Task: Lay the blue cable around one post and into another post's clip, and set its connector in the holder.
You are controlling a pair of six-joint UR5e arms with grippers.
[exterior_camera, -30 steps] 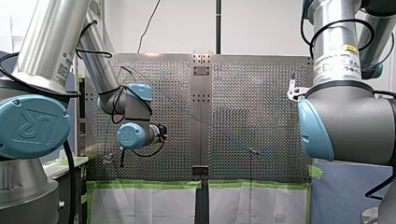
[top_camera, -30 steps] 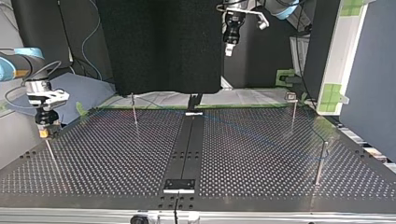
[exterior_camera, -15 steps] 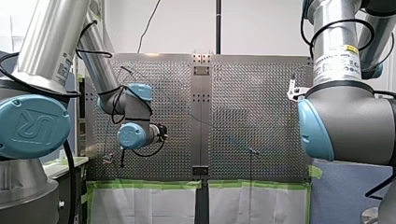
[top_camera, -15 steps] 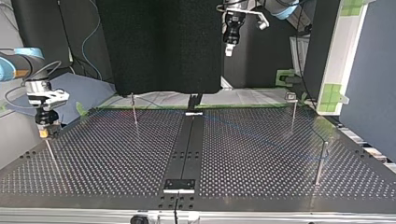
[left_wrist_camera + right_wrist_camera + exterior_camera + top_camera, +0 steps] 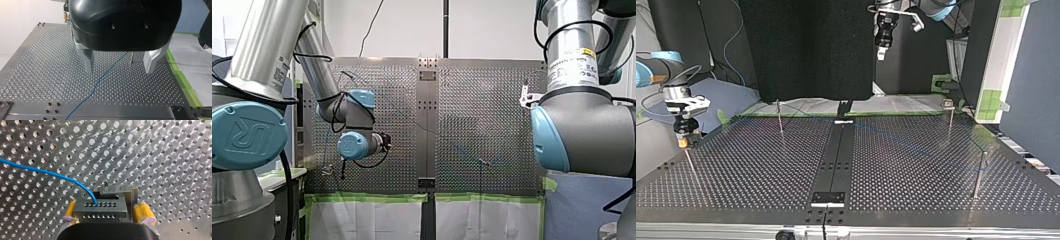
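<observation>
The grey connector [image 5: 100,207] of the blue cable [image 5: 50,172] sits in a metal holder [image 5: 133,195] on the perforated plate. My right gripper [image 5: 107,202] is open; its yellow pads [image 5: 143,211] flank the connector and holder. In the top view my right gripper [image 5: 683,143] hangs low at the plate's left edge. My left gripper [image 5: 119,71] is open and empty, high above the plate [image 5: 880,52]. The cable [image 5: 100,80] runs under it across the plate toward a thin post [image 5: 132,56].
Thin posts stand on the plate: one at the back left [image 5: 780,116], one with a clip on top at the back right [image 5: 950,120], one at the right [image 5: 979,172]. A dark centre strip [image 5: 836,160] splits the plate. Green tape [image 5: 182,80] marks its edge.
</observation>
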